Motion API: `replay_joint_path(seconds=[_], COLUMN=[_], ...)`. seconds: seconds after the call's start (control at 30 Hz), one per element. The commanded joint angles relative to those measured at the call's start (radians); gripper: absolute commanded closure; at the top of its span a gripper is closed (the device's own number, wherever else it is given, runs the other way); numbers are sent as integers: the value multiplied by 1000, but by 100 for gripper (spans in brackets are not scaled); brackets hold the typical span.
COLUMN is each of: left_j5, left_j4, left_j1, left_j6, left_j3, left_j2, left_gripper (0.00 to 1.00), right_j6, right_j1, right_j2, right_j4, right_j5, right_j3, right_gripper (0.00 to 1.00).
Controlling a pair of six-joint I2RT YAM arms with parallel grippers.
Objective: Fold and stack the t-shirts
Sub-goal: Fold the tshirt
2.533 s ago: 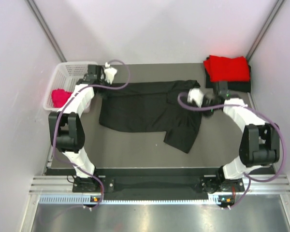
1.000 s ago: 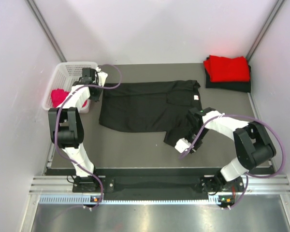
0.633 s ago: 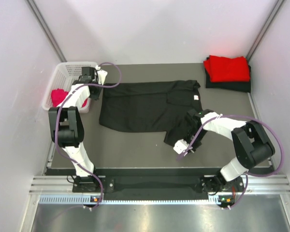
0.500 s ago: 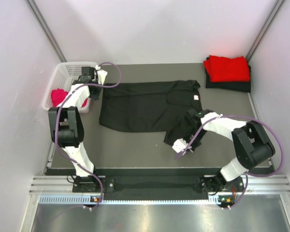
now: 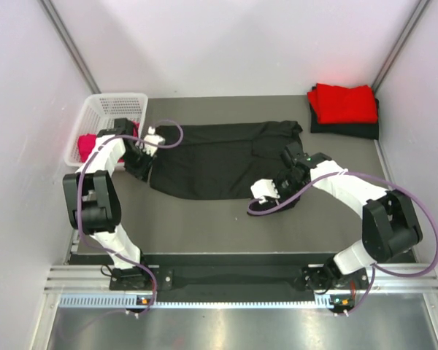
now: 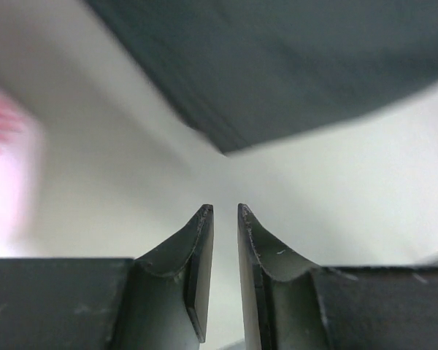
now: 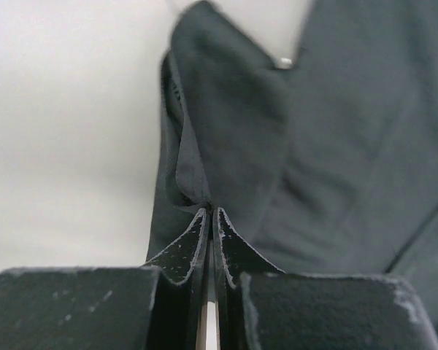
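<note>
I count four t-shirts: one large black t-shirt (image 5: pixel 212 157) spread mid-table, a red shirt (image 5: pixel 343 102) folded atop a black folded shirt (image 5: pixel 347 130) at the far right corner, and a pink-red shirt (image 5: pixel 87 146) in the basket (image 5: pixel 113 98). My right gripper (image 7: pixel 210 211) pinches a fold of the big shirt's sleeve, now drawn inward from where it trailed. My left gripper (image 6: pixel 225 210), nearly closed and empty, has dropped from the basket to the shirt's left edge.
</note>
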Motion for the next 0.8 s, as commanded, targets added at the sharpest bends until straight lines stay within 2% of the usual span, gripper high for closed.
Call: replay_joint_path(seconds=[0.0, 0.07, 0.17, 0.43, 0.63, 0.7, 0.73, 0.77], left_j5=[81, 93, 101, 124, 164, 188, 203, 237], left_j4=[-108, -118, -87, 37, 73, 48, 39, 37], left_j1=[4, 6, 6, 6, 4, 4, 4, 4], left_j6=[72, 64, 34, -35, -78, -84, -88, -92], left_j3=[-38, -41, -72, -86, -20, 32, 51, 81], left_j2=[5, 48, 68, 132, 219, 256, 264, 270], left_gripper=[74, 72, 61, 54, 68, 85, 100, 100], right_j6=[129, 146, 150, 150, 178, 184, 190, 193], right_j1=[-7, -4, -3, -2, 3, 6, 7, 7], right_j2=[-42, -43, -39, -30, -21, -23, -23, -23], right_j4=[68, 71, 71, 54, 65, 74, 76, 79], right_j5=[-5, 1, 7, 13, 13, 13, 15, 15], right_j3=[23, 20, 21, 40, 35, 29, 26, 24], right_gripper=[100, 100, 100, 100, 100, 100, 100, 100])
